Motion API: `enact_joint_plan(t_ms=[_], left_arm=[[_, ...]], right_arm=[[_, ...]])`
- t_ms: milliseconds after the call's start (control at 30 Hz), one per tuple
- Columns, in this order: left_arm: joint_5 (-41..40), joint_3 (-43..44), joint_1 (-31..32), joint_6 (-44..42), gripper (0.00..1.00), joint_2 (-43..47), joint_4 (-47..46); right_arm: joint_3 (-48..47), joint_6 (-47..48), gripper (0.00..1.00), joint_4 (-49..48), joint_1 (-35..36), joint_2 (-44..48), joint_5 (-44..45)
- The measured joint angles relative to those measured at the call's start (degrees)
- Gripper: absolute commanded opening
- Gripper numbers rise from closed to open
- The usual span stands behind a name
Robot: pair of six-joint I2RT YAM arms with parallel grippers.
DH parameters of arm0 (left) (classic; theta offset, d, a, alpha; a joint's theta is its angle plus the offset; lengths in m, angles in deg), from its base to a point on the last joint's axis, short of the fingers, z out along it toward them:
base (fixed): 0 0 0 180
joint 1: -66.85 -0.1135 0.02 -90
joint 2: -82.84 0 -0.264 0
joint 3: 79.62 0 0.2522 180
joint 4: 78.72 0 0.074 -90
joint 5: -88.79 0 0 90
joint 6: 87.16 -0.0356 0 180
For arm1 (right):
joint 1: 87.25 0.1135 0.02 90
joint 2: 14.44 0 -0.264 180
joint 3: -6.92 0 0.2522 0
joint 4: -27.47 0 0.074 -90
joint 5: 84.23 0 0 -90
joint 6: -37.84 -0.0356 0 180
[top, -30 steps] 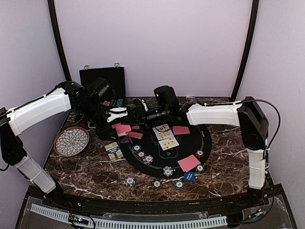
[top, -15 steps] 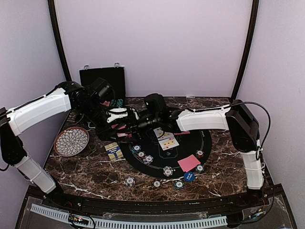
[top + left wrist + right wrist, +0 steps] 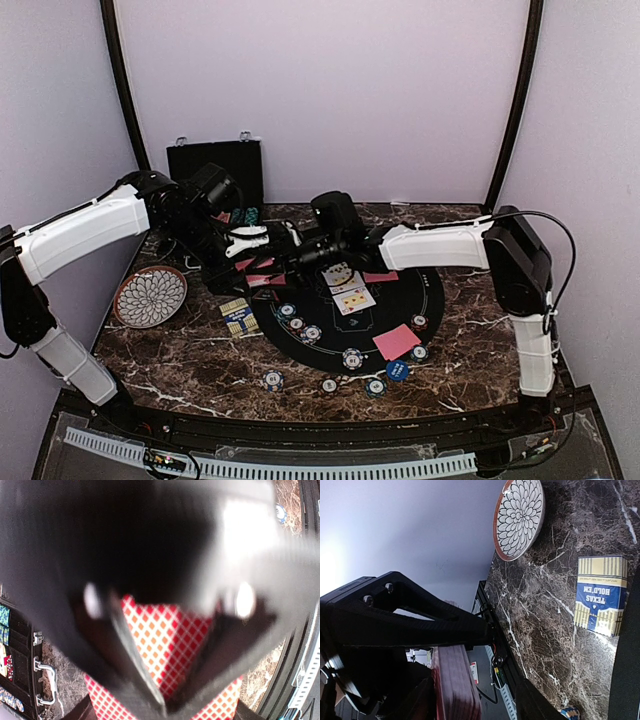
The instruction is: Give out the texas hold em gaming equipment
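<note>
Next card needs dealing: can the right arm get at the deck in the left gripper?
Probably yes: the right gripper sits right at the deck held in the left gripper, with nothing between them.

Both arms stretch toward the far left edge of the round black mat [image 3: 405,295]. The left gripper [image 3: 248,243] and right gripper [image 3: 292,252] meet over a deck of red-backed cards [image 3: 260,270], pinched by the left one. Face-up cards [image 3: 348,287] and face-down cards [image 3: 396,341] lie on the mat, with poker chips [image 3: 352,358] along its near edge. A blue button disc [image 3: 397,371] sits just off it. A petal-patterned plate [image 3: 150,296] lies at the left, and a card box [image 3: 237,316] rests between plate and mat.
</note>
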Motion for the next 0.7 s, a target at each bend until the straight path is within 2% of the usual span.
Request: enact_joint_plan(t_ms=[200, 333, 400, 700], left_arm=[[0.0, 0.0, 0.0, 0.0, 0.00, 0.0, 0.0], [0.0, 0.0, 0.0, 0.0, 0.00, 0.0, 0.1], [0.0, 0.0, 0.0, 0.0, 0.00, 0.0, 0.1], [0.0, 0.0, 0.0, 0.0, 0.00, 0.0, 0.1]], right_arm=[[0.9, 1.5, 0.52, 2.4, -1.1, 1.8, 0.2], [0.9, 2.3, 0.36, 3.3, -1.3, 2.3, 0.3], [1.2, 2.2, 0.32, 3.8, -1.5, 3.1, 0.3], [2.8, 1.6, 0.30, 4.0, -2.9, 7.0, 0.0]])
